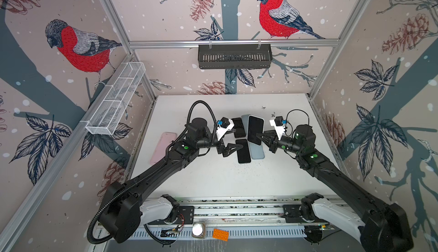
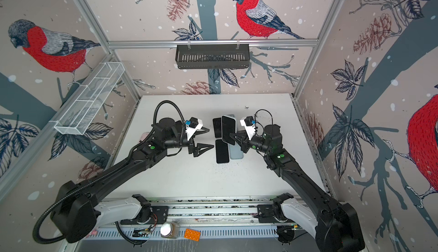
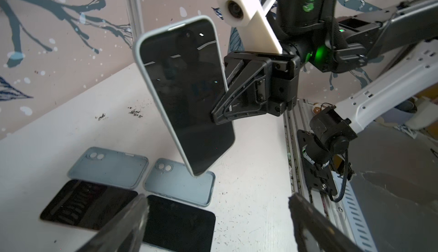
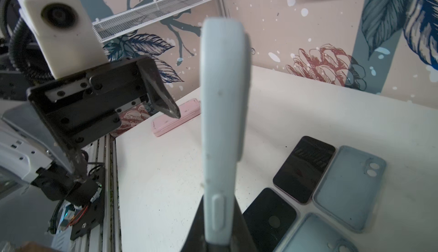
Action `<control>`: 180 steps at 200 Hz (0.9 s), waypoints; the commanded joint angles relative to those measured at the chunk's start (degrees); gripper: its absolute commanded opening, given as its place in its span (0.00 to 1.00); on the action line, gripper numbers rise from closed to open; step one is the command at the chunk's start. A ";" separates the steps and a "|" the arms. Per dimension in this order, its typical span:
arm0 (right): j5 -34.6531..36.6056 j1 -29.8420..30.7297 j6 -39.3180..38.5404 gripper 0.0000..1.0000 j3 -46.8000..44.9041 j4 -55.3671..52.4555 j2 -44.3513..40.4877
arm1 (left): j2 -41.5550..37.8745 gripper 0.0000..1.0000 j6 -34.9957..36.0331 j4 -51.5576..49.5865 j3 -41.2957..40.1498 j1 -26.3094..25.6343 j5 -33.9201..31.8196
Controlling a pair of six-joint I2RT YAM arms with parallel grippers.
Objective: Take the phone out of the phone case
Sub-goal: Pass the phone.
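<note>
A phone (image 3: 187,96) with a dark screen sits inside a light blue phone case (image 4: 222,120) and is held upright above the middle of the table, seen in both top views (image 1: 255,130) (image 2: 228,130). My right gripper (image 3: 218,115) (image 4: 219,239) is shut on its right long edge, one finger on the screen and one behind. My left gripper (image 1: 238,137) (image 3: 217,199) hangs open just left of it, apart from the phone, with nothing between its fingers (image 4: 174,113).
Two bare dark phones (image 1: 243,151) (image 1: 237,127) and two empty light blue cases (image 3: 180,184) (image 3: 109,165) lie under and beside the held phone. A pink case (image 1: 163,147) lies at the table's left edge. A black basket (image 1: 234,56) and a white mesh basket (image 1: 116,99) hang on the walls.
</note>
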 commanded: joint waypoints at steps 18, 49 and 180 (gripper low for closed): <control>-10.64 0.71 -18.52 0.00 1.18 0.43 1.77 | 2.26 0.90 21.54 -12.51 6.62 0.12 4.85; -17.56 2.15 -23.77 0.00 1.53 0.96 3.60 | 2.68 0.87 26.75 -16.00 7.15 0.19 2.51; -21.20 5.31 -31.02 0.01 2.49 -1.62 8.57 | 3.25 0.56 29.47 -18.56 6.90 2.15 9.54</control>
